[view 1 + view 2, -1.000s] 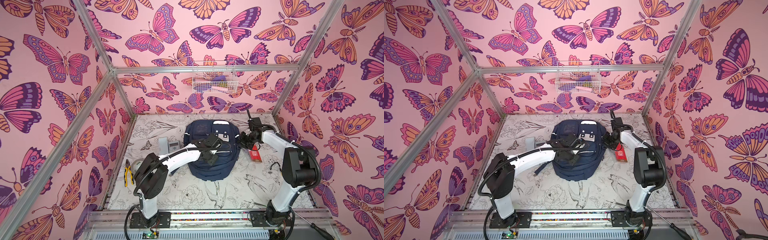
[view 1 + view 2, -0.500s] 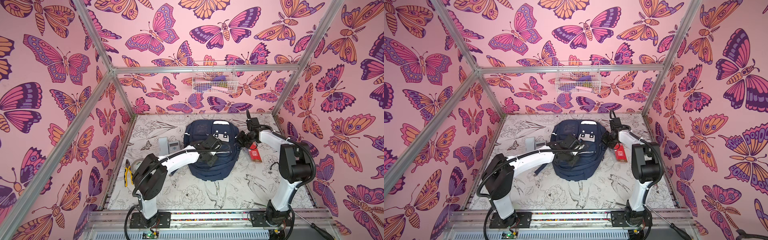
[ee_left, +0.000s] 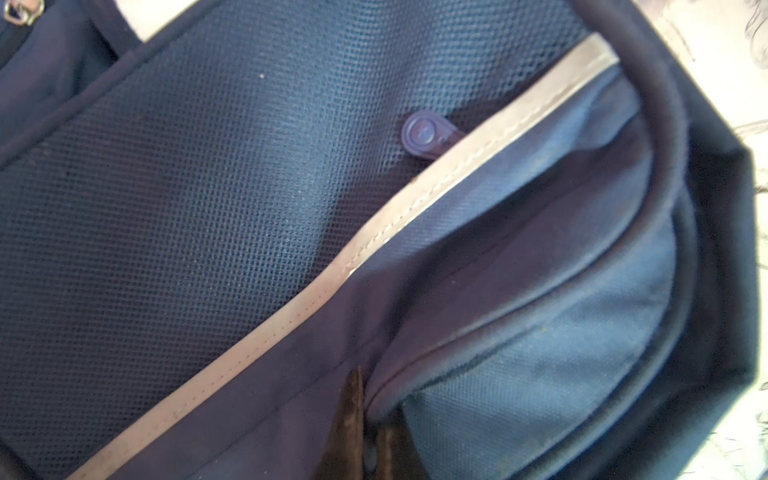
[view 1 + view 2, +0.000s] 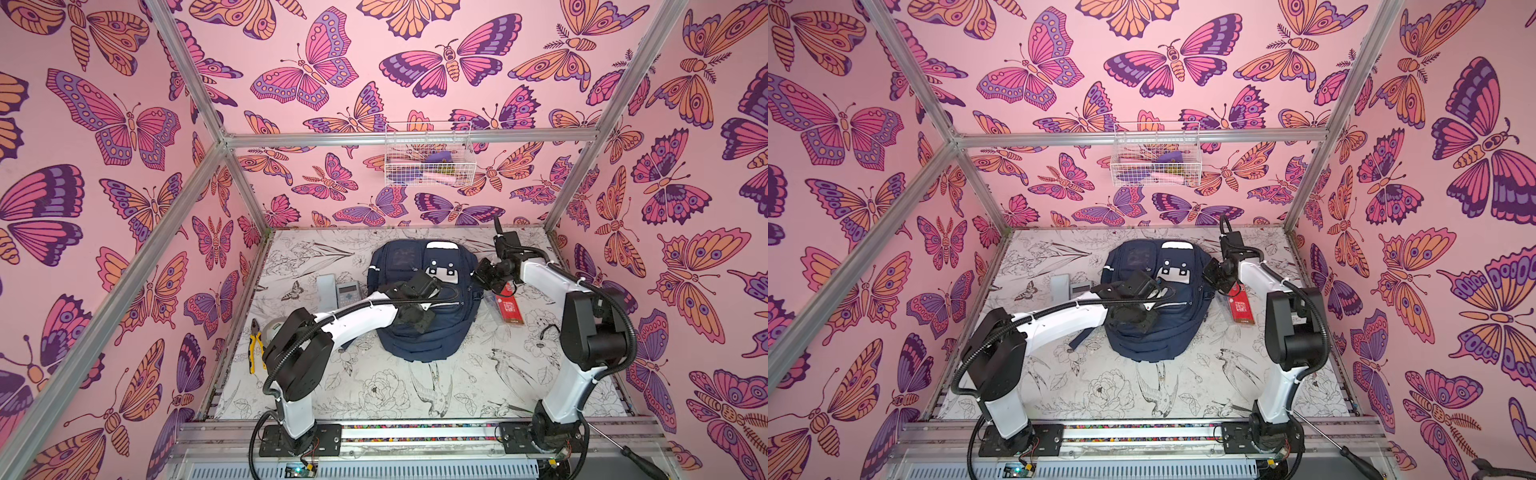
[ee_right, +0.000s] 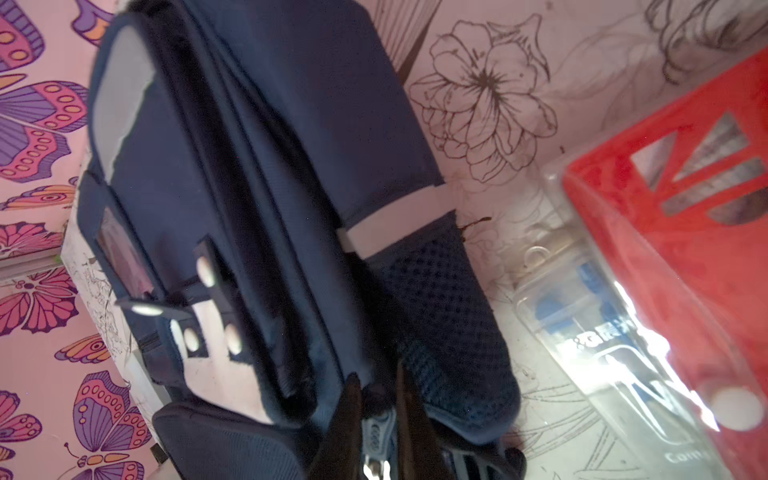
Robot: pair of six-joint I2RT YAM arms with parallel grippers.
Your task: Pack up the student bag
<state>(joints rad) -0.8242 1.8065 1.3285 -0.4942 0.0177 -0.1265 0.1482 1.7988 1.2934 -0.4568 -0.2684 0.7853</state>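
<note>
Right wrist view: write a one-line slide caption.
Right gripper pinches a zip pull on the bag; red pack beside.

Both arms [image 4: 361, 318] are built of white links [image 4: 542, 278] and black joints [image 4: 594, 336]. Black ribbed cables [image 4: 628, 322] are routed alongside, above screwed black base plates [image 4: 328, 440].

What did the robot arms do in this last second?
The right gripper edged toward the student bag and closed on what looks like a zipper pull at its side. The left gripper stayed pinching the bag's front; bag and red package unmoved.
</note>
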